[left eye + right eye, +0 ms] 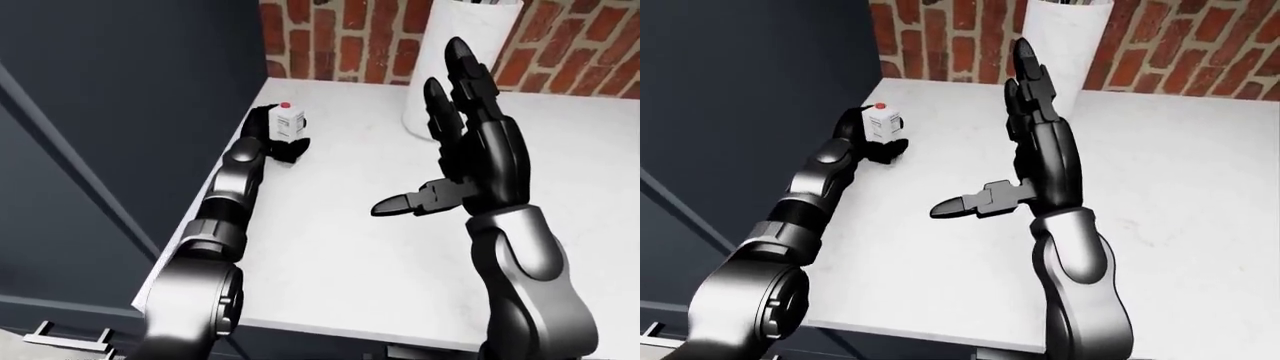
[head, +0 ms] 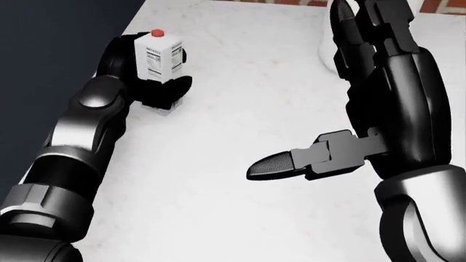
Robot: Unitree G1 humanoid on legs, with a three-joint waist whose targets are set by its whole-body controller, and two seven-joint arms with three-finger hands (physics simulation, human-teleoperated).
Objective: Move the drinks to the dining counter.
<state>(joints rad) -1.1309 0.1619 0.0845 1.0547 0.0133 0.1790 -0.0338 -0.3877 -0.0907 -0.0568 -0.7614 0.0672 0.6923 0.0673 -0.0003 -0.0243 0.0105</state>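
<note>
One small white red-capped milk carton [image 2: 157, 56] stands near the white marble counter's [image 2: 240, 109] left edge, gripped by the left hand [image 2: 149, 82]; the right hand [image 2: 364, 82] hovers spread, empty.

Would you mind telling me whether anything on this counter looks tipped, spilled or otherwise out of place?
Nothing stands out. The milk carton stands upright near the left edge of the white counter, red cap on, with the left hand around it. No spill shows. The right hand hangs open above the counter, holding nothing.
</note>
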